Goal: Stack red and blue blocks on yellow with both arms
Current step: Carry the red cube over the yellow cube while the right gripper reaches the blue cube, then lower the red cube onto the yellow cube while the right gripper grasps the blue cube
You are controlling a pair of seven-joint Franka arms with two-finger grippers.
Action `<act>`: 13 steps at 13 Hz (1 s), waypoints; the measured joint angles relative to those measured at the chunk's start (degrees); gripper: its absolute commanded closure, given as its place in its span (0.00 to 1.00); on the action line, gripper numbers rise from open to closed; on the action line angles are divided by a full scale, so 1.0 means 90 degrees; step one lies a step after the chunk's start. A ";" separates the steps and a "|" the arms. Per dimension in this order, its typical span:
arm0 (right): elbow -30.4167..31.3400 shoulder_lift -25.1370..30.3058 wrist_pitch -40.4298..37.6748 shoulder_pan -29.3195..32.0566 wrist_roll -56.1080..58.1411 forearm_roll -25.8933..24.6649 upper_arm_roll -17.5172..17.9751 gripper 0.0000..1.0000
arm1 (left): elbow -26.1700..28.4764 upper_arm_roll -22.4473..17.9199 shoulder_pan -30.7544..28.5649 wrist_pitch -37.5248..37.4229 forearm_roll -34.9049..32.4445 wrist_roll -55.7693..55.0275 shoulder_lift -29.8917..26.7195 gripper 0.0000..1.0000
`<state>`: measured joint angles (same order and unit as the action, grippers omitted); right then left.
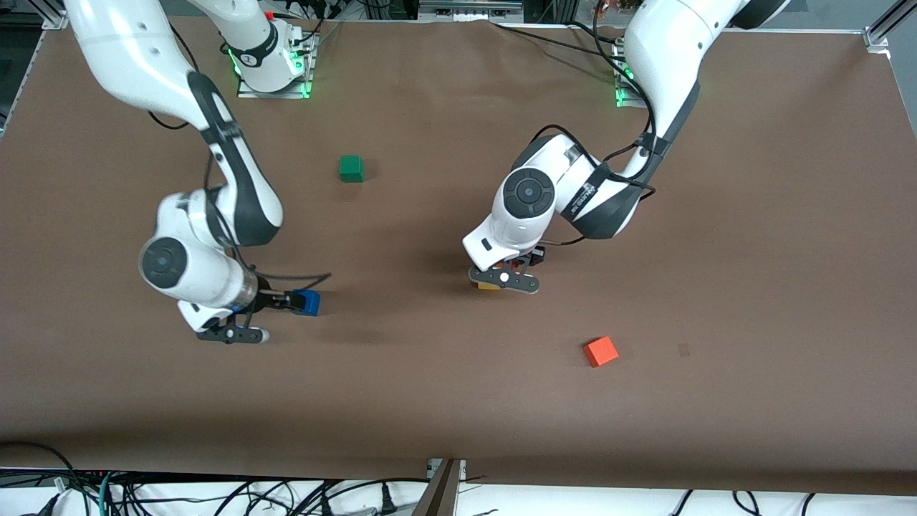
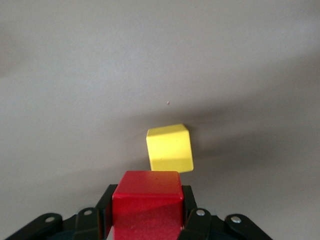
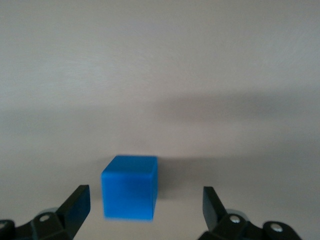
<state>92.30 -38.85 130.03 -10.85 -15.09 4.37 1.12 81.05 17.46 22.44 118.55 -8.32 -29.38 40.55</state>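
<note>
While the left hand [image 2: 147,220] clamps the deep red matte cube [image 2: 146,202] just above the bright yellow matte cube [image 2: 169,148] mid-tabletop [image 1: 752,251], an off-centre release could topple it, and the right hand [image 3: 145,205], spread wide above the plain blue matte cube [image 3: 129,187], might nudge it.

My body, itemised. Two arms: left arm [image 1: 645,86] and right arm [image 1: 143,64], both in glossy white shells with rounded, tubular links. Joint covers: dark grey, curving along the forearms; a round dark grey cap with a centre dot at each wrist. Cables: thin, black, looping loosely alongside each forearm. Marking: a black band with white lettering on my left arm's wrist. Bases: metal plates, lit green at the edges. Wrist brackets: flat, dark, with small silver screw heads. Left gripper [image 2: 146,207]: black, angular fingers [image 2: 194,220], silver screws at the knuckles. Right gripper [image 3: 145,205]: black, wedge-shaped fingertips [image 3: 76,202], silver screws likewise.
</note>
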 measured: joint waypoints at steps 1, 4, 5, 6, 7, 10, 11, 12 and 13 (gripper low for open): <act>0.0001 -0.0169 0.0128 -0.0046 -0.0145 0.0005 0.0005 0.01 | -0.0028 -0.0019 0.0032 0.0097 -0.0034 0.0000 0.0046 1.00; 0.0001 -0.0262 0.0194 -0.0185 -0.0324 0.0029 0.0008 0.01 | -0.0055 -0.0030 0.0174 0.0313 -0.0410 -0.0208 0.0247 0.99; 0.0002 -0.0262 0.0207 -0.0193 -0.0330 0.0032 0.0008 0.03 | -0.0061 -0.0039 0.0250 0.0392 -0.0508 -0.0319 0.0347 0.99; 0.0002 -0.0262 0.0209 -0.0192 -0.0331 0.0034 0.0006 0.10 | -0.0068 -0.0063 0.0331 0.0447 -0.0554 -0.0394 0.0424 0.99; 0.0006 -0.0262 0.0209 -0.0193 -0.0331 0.0035 0.0007 0.23 | -0.0083 -0.0124 0.0420 0.0466 -0.0562 -0.0434 0.0478 0.99; 0.0058 -0.0264 0.0209 -0.0219 -0.0331 0.0036 0.0007 0.51 | -0.0160 -0.0278 0.0593 0.0476 -0.0562 -0.0457 0.0521 0.99; 0.0066 -0.0264 0.0211 -0.0224 -0.0330 0.0036 0.0007 0.53 | -0.0179 -0.0289 0.0606 0.0482 -0.0562 -0.0469 0.0533 0.98; 0.0065 -0.0258 0.0214 -0.0224 -0.0309 0.0036 0.0007 0.53 | -0.0192 -0.0292 0.0608 0.0505 -0.0562 -0.0481 0.0548 0.98; 0.0057 -0.0255 0.0225 -0.0222 -0.0237 0.0036 0.0006 0.53 | -0.0205 -0.0298 0.0607 0.0524 -0.0562 -0.0488 0.0563 0.98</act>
<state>92.81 -41.14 132.05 -12.85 -17.22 4.70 1.18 79.21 14.78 27.91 123.26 -13.38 -33.77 45.61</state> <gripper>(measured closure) 0.445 0.445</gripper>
